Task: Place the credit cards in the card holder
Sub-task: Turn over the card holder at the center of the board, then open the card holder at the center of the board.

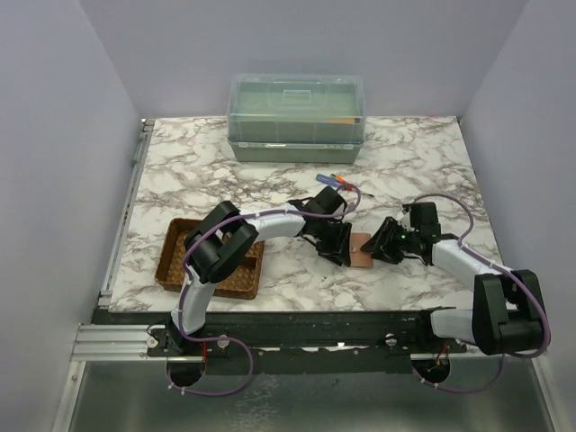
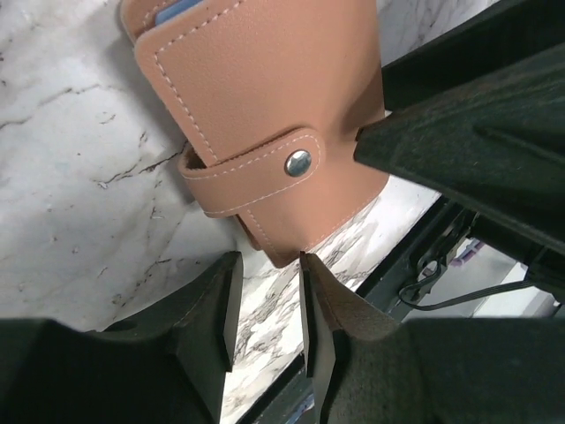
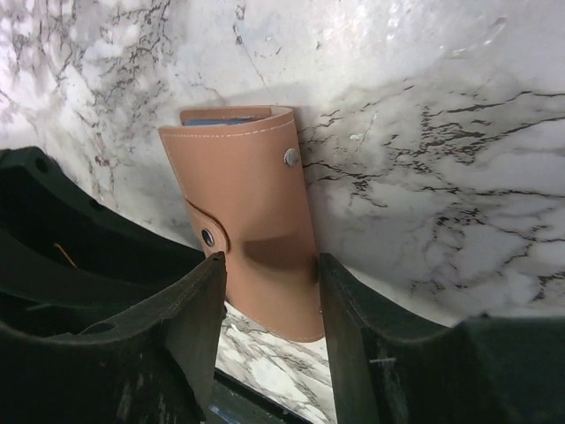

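From above, my left gripper and my right gripper meet nose to nose over the card holder, which lies on the marble table between their tips

Through the left wrist camera, my left fingers stand a narrow gap apart with only marble between them, so that gripper is slightly open and holds nothing. The closed holder's near corner lies just ahead of the tips, its snap strap fastened. A blue card shows its edge at the far end. My right gripper's black body meets the holder's edge, off to the right

Through the right wrist camera, the jaws are about half spread and the holder's near end fills the gap between my right fingers. Each long edge lies at a finger's inner face. I cannot tell whether they press it or merely flank it
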